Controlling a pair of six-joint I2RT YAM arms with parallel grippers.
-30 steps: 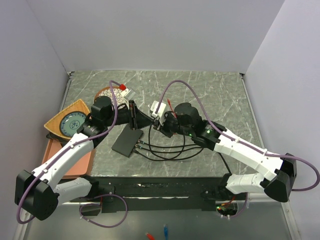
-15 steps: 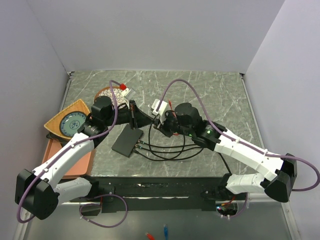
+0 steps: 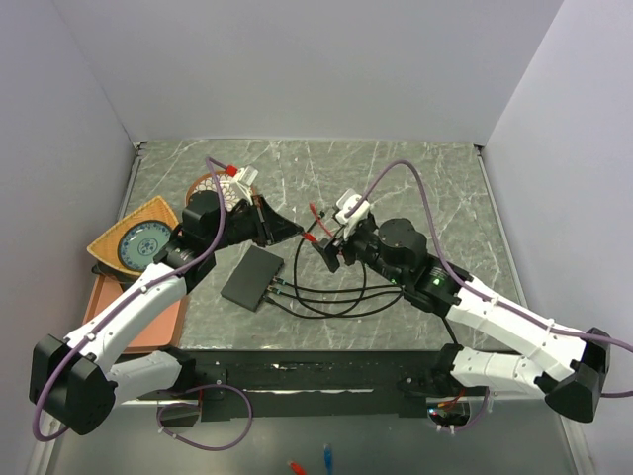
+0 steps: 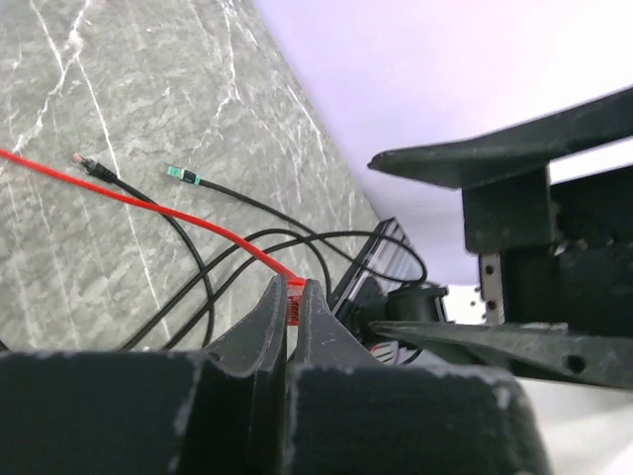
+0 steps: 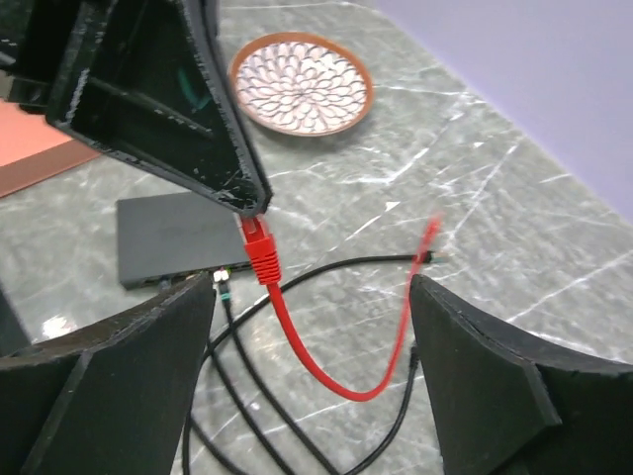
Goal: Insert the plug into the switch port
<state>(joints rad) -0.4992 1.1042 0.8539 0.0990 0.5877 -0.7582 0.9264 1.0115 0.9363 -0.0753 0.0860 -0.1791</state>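
The switch [image 3: 252,275] is a flat black box on the marble table, seen in the right wrist view as well [image 5: 168,247]. My left gripper [image 3: 297,231] hangs just right of it, above the table, shut on the red plug [image 5: 259,252], which shows pinched between its fingers [image 4: 293,302]. The red cable [image 5: 326,371] loops down from the plug and rises to a blurred free end. My right gripper [image 3: 328,249] faces the left one at close range, open, and its fingers [image 5: 109,386] stand either side of the hanging cable without touching it.
Black cables [image 3: 326,297] plug into the switch's near edge and coil across the table, with loose ends [image 4: 183,176]. A round patterned dish [image 5: 302,84] lies behind. A round plate [image 3: 138,242] and an orange tray [image 3: 148,317] sit at the left edge.
My right gripper has opened, let go of the red cable and drawn back to the right. My left gripper has closed on the red plug and swung its tip slightly toward the back.
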